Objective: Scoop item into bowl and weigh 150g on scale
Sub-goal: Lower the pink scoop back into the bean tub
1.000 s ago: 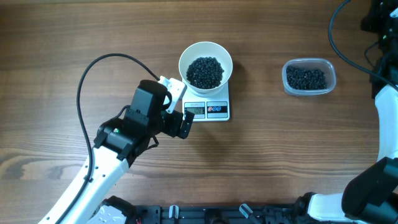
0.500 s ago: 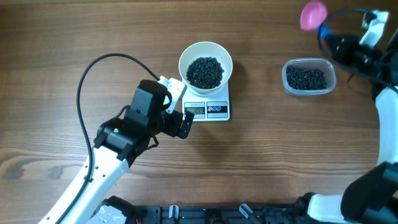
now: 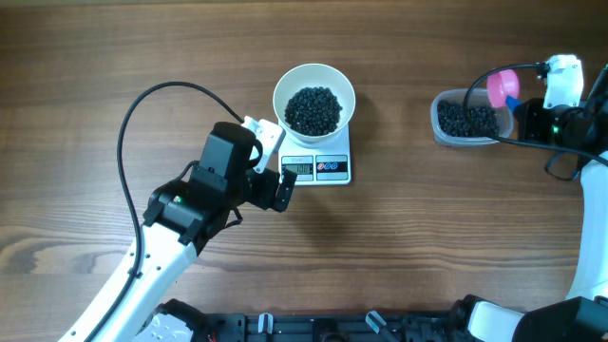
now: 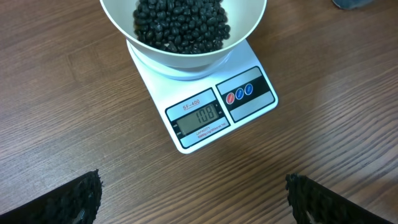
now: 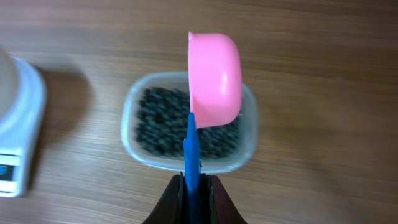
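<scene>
The pink scoop (image 5: 214, 78) has swung in from the far corner and now hangs over the clear tub (image 5: 249, 146), its blue handle pinched tight in the right tool (image 5: 191, 186). The beans (image 3: 313, 109) sit heaped in the white bowl (image 3: 283, 87) on the scale (image 4: 249, 93), which shows 108, so I'd say another scoop is due. The left tool (image 4: 193, 199) waits beside it, wide open and empty.

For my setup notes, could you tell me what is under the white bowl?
The scale, display and buttons showing; its platform is hidden by the bowl.

Robot lab bench, wood-grain table (image 3: 427, 237) (cabled arms (image 3: 171, 228))
</scene>
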